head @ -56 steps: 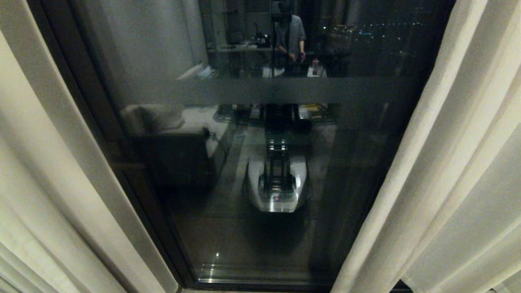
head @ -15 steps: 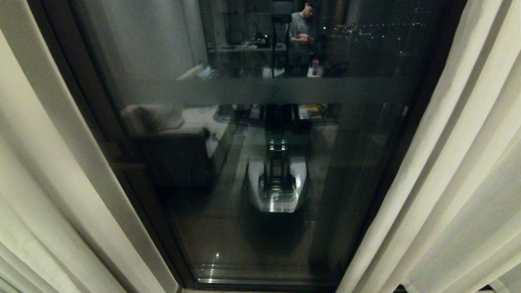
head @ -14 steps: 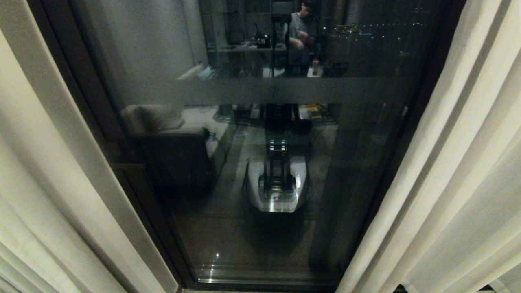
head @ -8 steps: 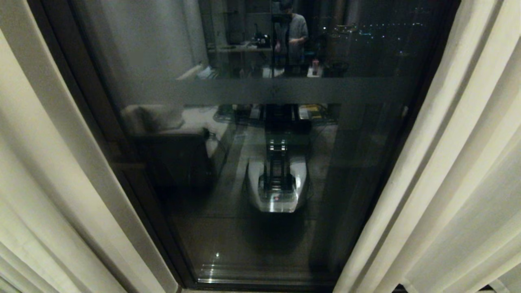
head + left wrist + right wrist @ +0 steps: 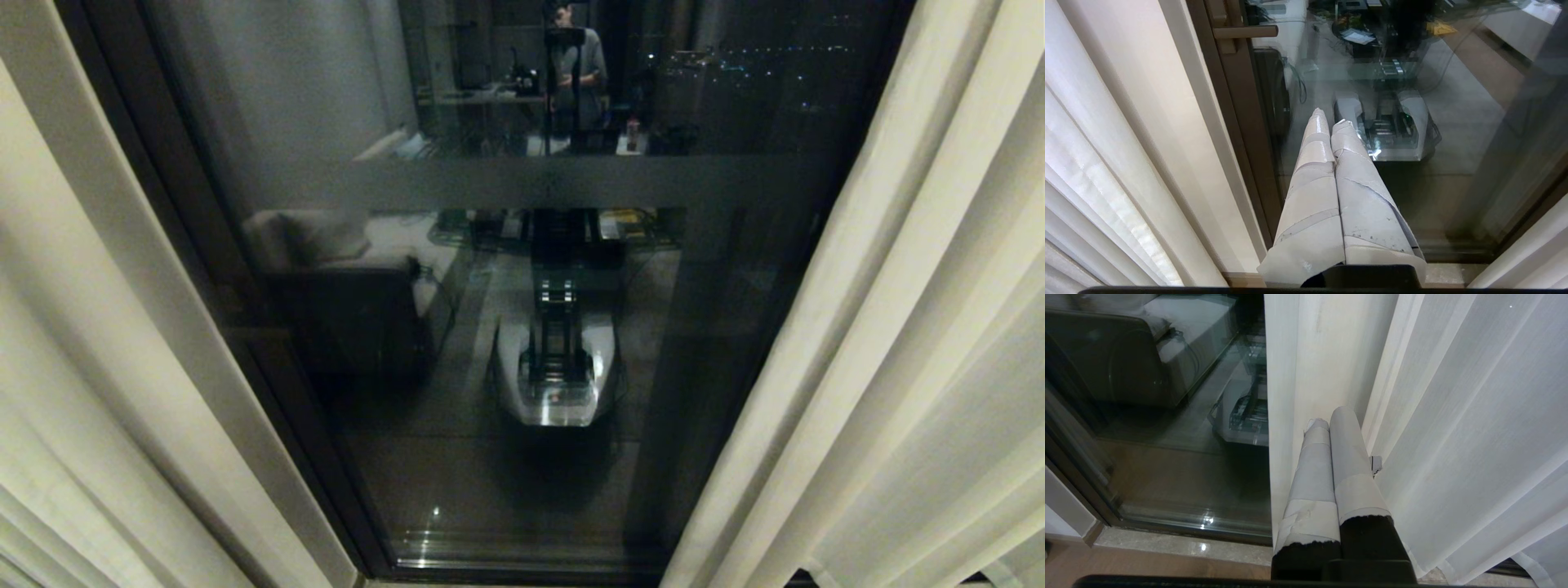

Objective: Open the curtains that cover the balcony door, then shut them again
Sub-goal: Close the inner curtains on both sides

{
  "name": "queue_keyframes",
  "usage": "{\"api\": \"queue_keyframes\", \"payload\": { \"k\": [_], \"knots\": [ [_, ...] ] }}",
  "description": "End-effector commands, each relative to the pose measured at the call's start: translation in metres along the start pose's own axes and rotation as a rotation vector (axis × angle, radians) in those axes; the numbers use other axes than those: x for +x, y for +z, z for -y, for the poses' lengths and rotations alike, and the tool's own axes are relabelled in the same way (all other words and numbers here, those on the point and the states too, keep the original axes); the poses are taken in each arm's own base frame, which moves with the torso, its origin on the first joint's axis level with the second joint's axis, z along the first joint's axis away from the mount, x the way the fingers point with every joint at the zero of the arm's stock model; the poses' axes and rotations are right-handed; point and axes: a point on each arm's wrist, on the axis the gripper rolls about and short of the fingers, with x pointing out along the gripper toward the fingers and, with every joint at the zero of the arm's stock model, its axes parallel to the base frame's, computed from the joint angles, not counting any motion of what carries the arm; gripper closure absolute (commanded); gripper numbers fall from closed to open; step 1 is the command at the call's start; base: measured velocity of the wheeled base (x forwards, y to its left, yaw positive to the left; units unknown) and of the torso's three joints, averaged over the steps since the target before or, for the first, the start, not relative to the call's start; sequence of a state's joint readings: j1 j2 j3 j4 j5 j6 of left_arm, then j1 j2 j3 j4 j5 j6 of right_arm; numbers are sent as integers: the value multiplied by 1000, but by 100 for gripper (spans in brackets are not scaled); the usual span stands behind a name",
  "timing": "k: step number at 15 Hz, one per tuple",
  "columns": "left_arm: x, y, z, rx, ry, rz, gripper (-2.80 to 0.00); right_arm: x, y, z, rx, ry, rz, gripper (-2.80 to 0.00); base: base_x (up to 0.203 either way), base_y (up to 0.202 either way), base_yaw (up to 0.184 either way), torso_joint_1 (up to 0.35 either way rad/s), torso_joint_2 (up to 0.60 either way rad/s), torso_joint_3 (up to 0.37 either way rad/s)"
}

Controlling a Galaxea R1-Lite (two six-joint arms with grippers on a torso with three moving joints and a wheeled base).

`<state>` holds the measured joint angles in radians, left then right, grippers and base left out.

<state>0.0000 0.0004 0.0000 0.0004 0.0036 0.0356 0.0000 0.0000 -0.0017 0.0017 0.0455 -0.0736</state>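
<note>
In the head view the balcony door (image 5: 522, 327) fills the middle of the frame, its dark pane crossed by a frosted band in the upper part. The curtains (image 5: 898, 367) are drawn apart, hanging in pleats down the left and right edges of the frame, with the glass left bare between them. No container is seen in any view.

Much is only seen as reflection: the robot's own base low in the centre of the pane, a sofa at the left, and a person (image 5: 575, 69) at the top centre, dim and partly cut off by the frame's upper edge. City lights at the upper right are faint.

Neither arm is seen in the head view. In the left wrist view the left gripper (image 5: 1331, 122) is seen clenched on nothing, before the glass beside the brown door frame (image 5: 1241, 122). In the right wrist view the right gripper (image 5: 1331, 416) is likewise pressed together and empty, lying against the edge of the thick curtain panel, with sheer fabric (image 5: 1474, 437) filling the right of that frame.
</note>
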Motion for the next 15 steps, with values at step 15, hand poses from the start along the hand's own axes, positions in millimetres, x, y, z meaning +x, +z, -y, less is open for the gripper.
{"api": "queue_keyframes", "payload": {
  "k": [15],
  "knots": [
    [0, 0, 0, -14, 3, 0, 0, 0, 0, 0, -1, 0, 0, 0, 0, 87, -2, 1, 1, 2]
  ]
}}
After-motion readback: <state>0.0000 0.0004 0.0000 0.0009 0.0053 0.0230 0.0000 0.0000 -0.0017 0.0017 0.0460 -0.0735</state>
